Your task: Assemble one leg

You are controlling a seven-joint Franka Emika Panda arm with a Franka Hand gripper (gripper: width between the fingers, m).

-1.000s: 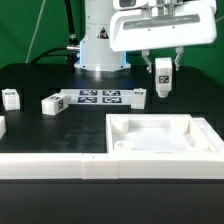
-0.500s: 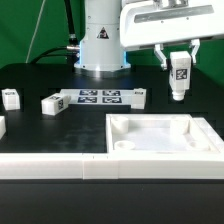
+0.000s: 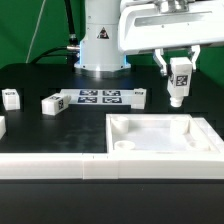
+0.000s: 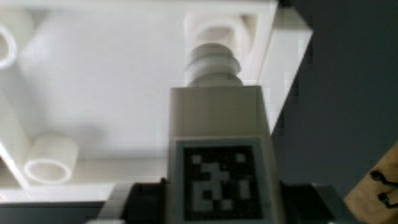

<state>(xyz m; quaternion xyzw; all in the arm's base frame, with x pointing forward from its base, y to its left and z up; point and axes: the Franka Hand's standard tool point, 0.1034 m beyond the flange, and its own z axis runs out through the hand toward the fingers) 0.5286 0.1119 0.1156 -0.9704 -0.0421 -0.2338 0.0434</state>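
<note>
My gripper (image 3: pixel 179 72) is shut on a white leg (image 3: pixel 178 82) with a black-and-white tag on its face. It holds the leg upright in the air above the far right corner of the large white square tray piece (image 3: pixel 160 147). In the wrist view the leg (image 4: pixel 217 120) runs away from the camera, its threaded tip over the tray's inside (image 4: pixel 107 90). The dark fingers (image 4: pixel 139 198) press its two sides. Other legs lie on the table at the exterior view's left (image 3: pixel 52 102) and far left (image 3: pixel 10 97), and one lies right of the marker board (image 3: pixel 140 95).
The marker board (image 3: pixel 98 97) lies flat behind the tray. A long white wall (image 3: pixel 50 168) runs along the front. The robot base (image 3: pixel 100 45) stands at the back. A white socket (image 4: pixel 54 160) stands in each of the tray's corners.
The gripper carried the leg to the exterior view's right, over the tray's far right corner.
</note>
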